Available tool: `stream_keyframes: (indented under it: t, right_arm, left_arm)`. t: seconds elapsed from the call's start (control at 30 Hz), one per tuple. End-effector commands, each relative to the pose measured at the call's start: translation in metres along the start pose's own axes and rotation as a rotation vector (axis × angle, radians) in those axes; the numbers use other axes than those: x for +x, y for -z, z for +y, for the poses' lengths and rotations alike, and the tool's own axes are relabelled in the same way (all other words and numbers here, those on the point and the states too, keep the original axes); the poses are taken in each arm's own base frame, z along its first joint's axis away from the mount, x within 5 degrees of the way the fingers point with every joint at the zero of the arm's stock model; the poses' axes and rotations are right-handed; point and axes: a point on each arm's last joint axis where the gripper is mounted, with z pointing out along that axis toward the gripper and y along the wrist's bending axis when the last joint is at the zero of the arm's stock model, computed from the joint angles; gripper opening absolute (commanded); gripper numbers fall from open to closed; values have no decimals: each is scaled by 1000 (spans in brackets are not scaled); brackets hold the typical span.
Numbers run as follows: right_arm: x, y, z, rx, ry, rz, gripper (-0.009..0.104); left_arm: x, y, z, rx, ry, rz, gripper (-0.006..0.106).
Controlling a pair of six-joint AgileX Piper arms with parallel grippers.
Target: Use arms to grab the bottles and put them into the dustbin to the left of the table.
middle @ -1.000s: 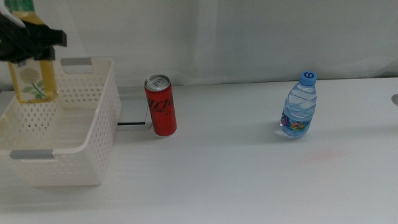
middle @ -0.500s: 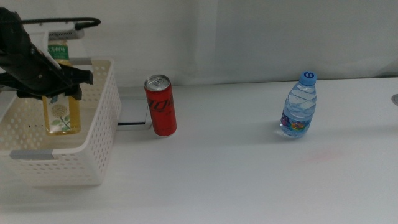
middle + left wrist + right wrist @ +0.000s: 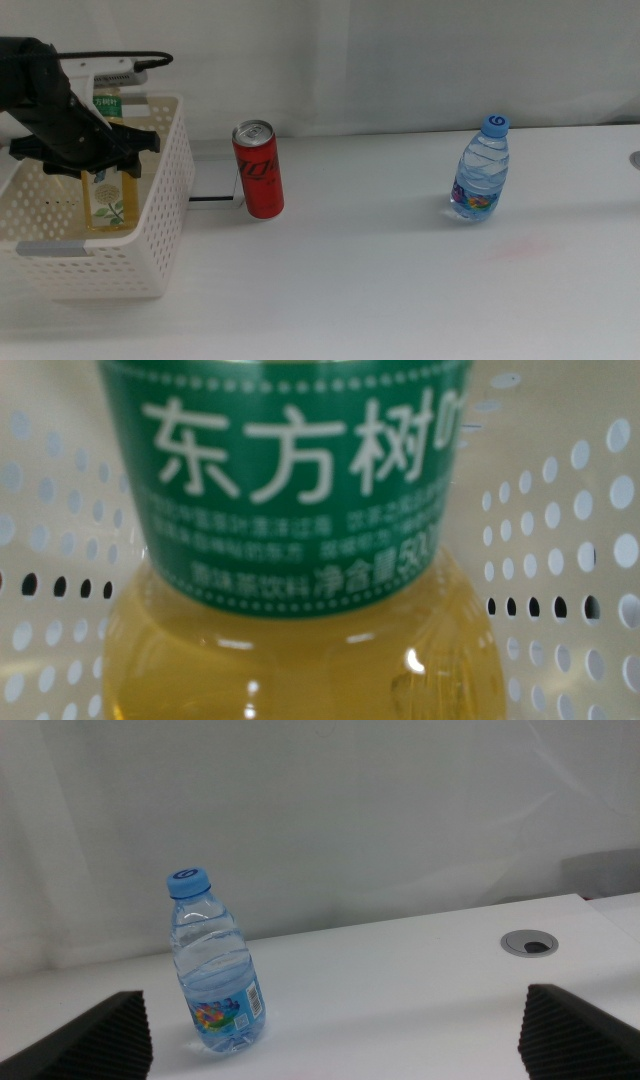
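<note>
My left gripper (image 3: 95, 152) is shut on the yellow tea bottle (image 3: 110, 200) and holds it upright, low inside the white dustbin (image 3: 100, 245) at the table's left. In the left wrist view the bottle's green label (image 3: 290, 480) fills the picture, with perforated dustbin walls (image 3: 570, 560) behind; the jaws are hidden there. The red cola can (image 3: 258, 170) stands right of the dustbin. The small blue-capped water bottle (image 3: 482, 170) stands further right and also shows in the right wrist view (image 3: 215, 970). My right gripper (image 3: 340, 1050) is open, back from that bottle, out of the middle view.
A grey round cable hole (image 3: 530, 943) sits in the white table (image 3: 400, 290) right of the water bottle. A flat grey patch (image 3: 215, 182) lies between dustbin and can. A white wall backs the table.
My left gripper has carried the tea bottle down from above the dustbin's rim into the dustbin and a little to the right. Can and water bottle have not moved.
</note>
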Motion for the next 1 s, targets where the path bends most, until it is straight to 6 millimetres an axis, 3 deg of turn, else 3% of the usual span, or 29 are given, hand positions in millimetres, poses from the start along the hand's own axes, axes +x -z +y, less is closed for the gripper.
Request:
stream_keyframes:
  t: [0.0,0.1,0.13,0.17,0.23,0.33,0.5,0.6,0.8,0.97]
  right_arm:
    - [10,1,-2,9,11,18,103]
    - [10,1,-2,9,11,18,103]
    - [10,1,-2,9,11,18,103]
    - [10,1,-2,9,11,18,103]
    - [10,1,-2,9,11,18,103]
    - [10,1,-2,9,11,18,103]
    - [10,1,-2,10,11,16,103]
    - [10,1,-2,10,11,16,103]
    - [10,1,-2,10,11,16,103]
    - [10,1,-2,10,11,16,103]
  left_arm:
    - [-9,8,1,10,24,-76,-3]
    - [-10,8,1,11,24,-83,0]
    - [-10,8,1,11,24,-83,7]
    - [-10,8,1,11,24,-85,36]
    - [-11,8,1,12,24,-89,75]
    - [-11,8,1,13,47,-89,93]
    - [-12,17,1,15,52,-112,93]
    - [-15,36,2,20,48,-172,93]
    - [-18,96,2,36,47,-330,93]
    - [-8,158,2,89,82,-446,93]
